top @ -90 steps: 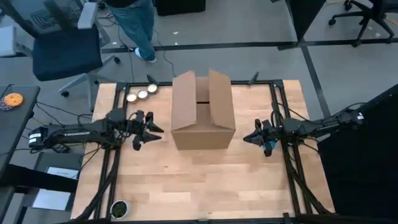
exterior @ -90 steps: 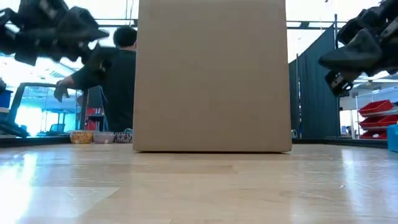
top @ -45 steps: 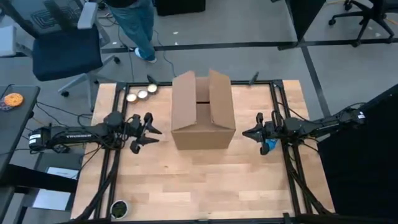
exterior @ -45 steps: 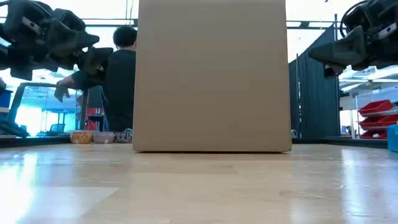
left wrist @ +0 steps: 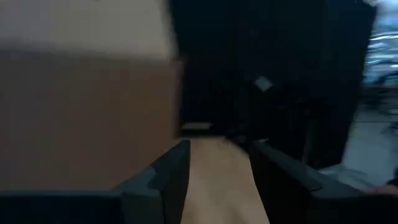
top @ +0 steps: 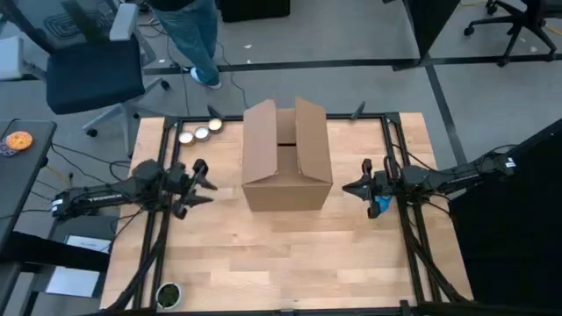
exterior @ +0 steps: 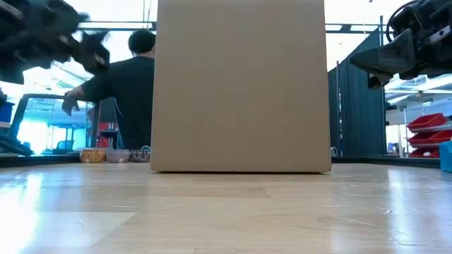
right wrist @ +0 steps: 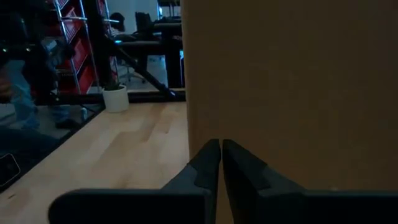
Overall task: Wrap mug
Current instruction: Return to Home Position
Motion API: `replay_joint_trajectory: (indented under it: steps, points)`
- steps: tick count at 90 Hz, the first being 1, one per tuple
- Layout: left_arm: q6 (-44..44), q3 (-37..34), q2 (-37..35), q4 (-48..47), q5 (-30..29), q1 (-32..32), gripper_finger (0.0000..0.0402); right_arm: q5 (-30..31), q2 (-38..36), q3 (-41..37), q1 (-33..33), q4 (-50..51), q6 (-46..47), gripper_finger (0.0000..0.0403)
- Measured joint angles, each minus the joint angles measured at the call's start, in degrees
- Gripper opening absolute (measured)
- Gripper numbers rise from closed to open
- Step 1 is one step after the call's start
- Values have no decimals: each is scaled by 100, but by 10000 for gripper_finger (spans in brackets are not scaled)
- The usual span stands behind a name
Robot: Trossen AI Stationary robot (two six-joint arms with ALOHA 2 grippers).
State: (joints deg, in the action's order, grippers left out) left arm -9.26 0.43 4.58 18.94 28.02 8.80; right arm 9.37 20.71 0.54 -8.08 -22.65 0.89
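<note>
**Left gripper** (top: 202,182): released, its two fingers (left wrist: 166,177) spread with bare tabletop showing between them. It hangs above the table at the 9 o'clock side of the cardboard box (top: 286,160), near it but apart, pointing toward it

**Right gripper** (top: 348,187): clenched on nothing, fingertips pressed together. It hangs at the box's 3 o'clock side, just beside the wall with a small gap showing from above, and also points toward the box

**Box**: stands upright on the wooden table (top: 290,254), a little toward 12 o'clock from the centre. Its two top flaps slope upward and leave a dark slot between them

**Mug**: seen in no view; whether it sits inside the box cannot be told

**Surroundings**: three small round discs (top: 201,132) lie in a row at the box's 10 o'clock, near the table edge. A small round pot (top: 167,293) stands at the table's 7 o'clock corner. A blue item (top: 379,207) lies at the right gripper's 5 o'clock. Beyond the 12 o'clock edge stands a person (exterior: 131,85) in a dark top, and an office chair (top: 88,66) sits on the floor at 11 o'clock
</note>
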Motion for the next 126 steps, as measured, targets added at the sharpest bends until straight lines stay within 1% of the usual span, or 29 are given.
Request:
replay_joint_trajectory:
  steps: [7,14,30,126]
  points:
    - [238,0,-457,-201,-357,-226,152,-1,0,0,0,1,0,0]
    - [323,0,-455,-210,-624,-303,152,-5,0,0,0,-1,-2,0]
    - [-163,0,-376,-291,-631,-334,152,-5,10,0,0,-5,-2,0]
    - [-151,-2,-374,-199,-639,-330,152,-5,7,-4,0,-3,0,0]
